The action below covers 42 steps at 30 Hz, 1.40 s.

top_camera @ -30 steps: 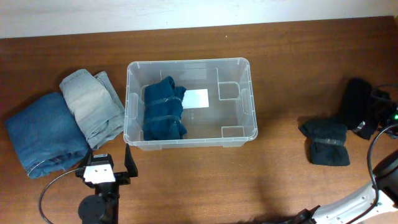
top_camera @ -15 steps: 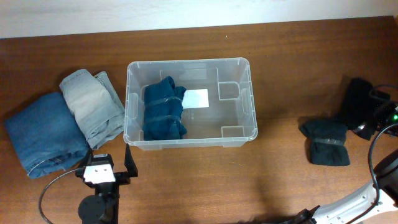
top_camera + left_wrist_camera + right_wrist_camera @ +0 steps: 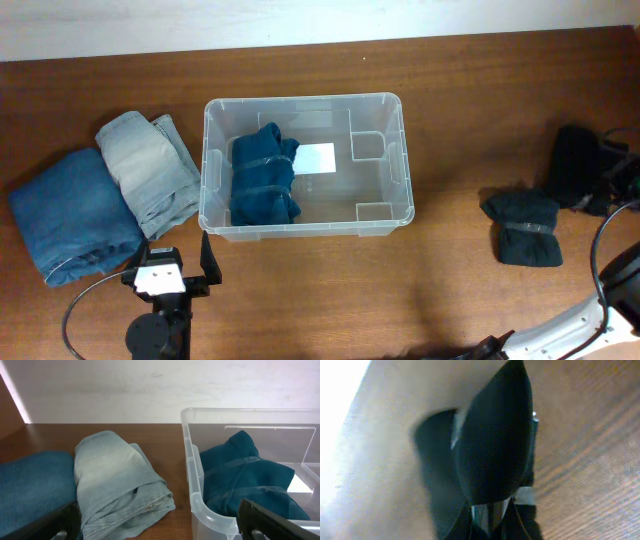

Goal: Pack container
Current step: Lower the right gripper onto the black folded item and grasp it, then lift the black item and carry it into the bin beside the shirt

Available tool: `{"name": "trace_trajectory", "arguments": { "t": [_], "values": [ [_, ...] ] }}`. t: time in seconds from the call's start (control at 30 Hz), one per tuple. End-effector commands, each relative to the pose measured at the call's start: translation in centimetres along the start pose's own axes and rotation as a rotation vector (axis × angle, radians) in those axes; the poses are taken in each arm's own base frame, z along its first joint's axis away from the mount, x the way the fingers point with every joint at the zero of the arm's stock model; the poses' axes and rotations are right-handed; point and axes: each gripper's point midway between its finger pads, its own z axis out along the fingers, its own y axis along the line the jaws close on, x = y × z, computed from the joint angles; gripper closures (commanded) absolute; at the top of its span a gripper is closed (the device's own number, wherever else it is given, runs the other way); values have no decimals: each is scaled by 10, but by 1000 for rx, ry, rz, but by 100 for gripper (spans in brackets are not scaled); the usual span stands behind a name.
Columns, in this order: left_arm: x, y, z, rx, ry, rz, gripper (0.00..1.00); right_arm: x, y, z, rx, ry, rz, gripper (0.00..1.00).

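Observation:
The container (image 3: 300, 100) is a clear plastic bin at mid-table, holding a folded dark teal garment (image 3: 263, 180) at its left end. At the far right, my right gripper (image 3: 600, 185) is shut on a rolled black garment (image 3: 572, 165). In the right wrist view that black garment (image 3: 492, 440) fills the middle, pinched at its lower end by the gripper (image 3: 492, 520). My left gripper (image 3: 168, 262) is open near the front edge, pointing at the container's (image 3: 192, 460) front-left corner, with nothing between its fingers (image 3: 260, 520).
Folded light denim (image 3: 150, 170) and folded blue jeans (image 3: 65, 215) lie left of the container. A second rolled black garment (image 3: 525, 232) lies on the table right of it. A white label shows on the container's bottom.
My right gripper has closed on the black garment at the far right, which has shifted slightly to the right. The left arm has not moved.

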Motion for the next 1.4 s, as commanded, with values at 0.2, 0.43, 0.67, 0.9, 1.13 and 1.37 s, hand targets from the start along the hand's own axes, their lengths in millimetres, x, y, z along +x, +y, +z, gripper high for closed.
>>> {"name": "trace_trajectory", "arguments": {
  "t": [0.2,0.43,0.67,0.9,1.13,1.37],
  "values": [
    [1,0,0,5,-1,15,1,-53,131,-82,-193,-175,-204,96],
    [1,0,0,5,-1,15,1,-14,256,-153,-417,-165,-303,96],
    [1,0,0,5,-1,15,1,71,350,-213,-553,-71,-405,96],
    [1,0,0,5,-1,15,1,156,408,-187,-574,138,-462,96],
    [1,0,0,5,-1,15,1,231,446,-134,-454,259,-455,96],
    [1,0,0,5,-1,15,1,288,452,-81,-297,347,-356,96]
  ]
}}
